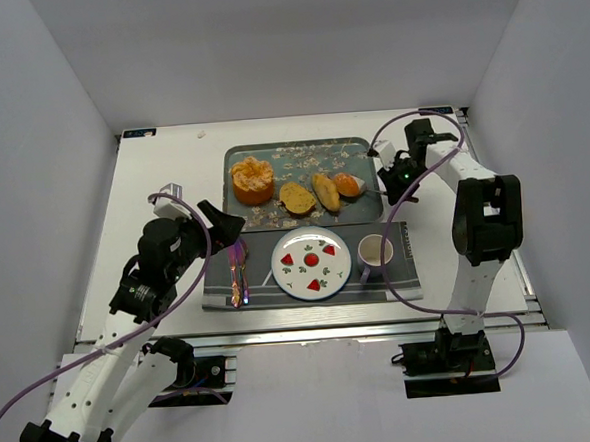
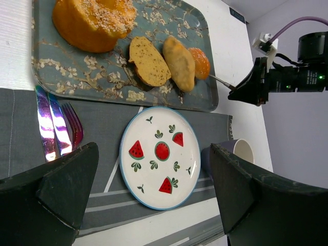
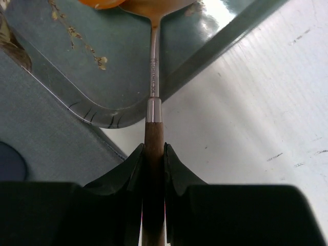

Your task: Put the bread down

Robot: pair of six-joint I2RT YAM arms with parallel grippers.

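We are seeing a teal tray [image 2: 46, 72] patterned with pale blossoms. On it the cake [image 2: 92, 23] is showing orange under pale seeds, the slice [image 2: 148, 61] speckled golden-brown, the roll [image 2: 179, 62] golden-tan, the bun [image 2: 200, 62] orange. Beside the tray, a white, blue-rimmed plate [image 2: 146, 177] is bearing red watermelon wedges and green leaves on a grey, white-striped mat [image 2: 97, 128], by iridescent pink-purple cutlery [image 2: 55, 128]. The spoon [image 3: 153, 128] is showing a brown handle.

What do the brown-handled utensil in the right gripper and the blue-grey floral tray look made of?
Brown-handled utensil: matte brown handle, probably wood; slim shiny neck, apparently polished metal. Blue-grey floral tray: glossy printed surface with glare along its rim, perhaps coated metal or plastic.
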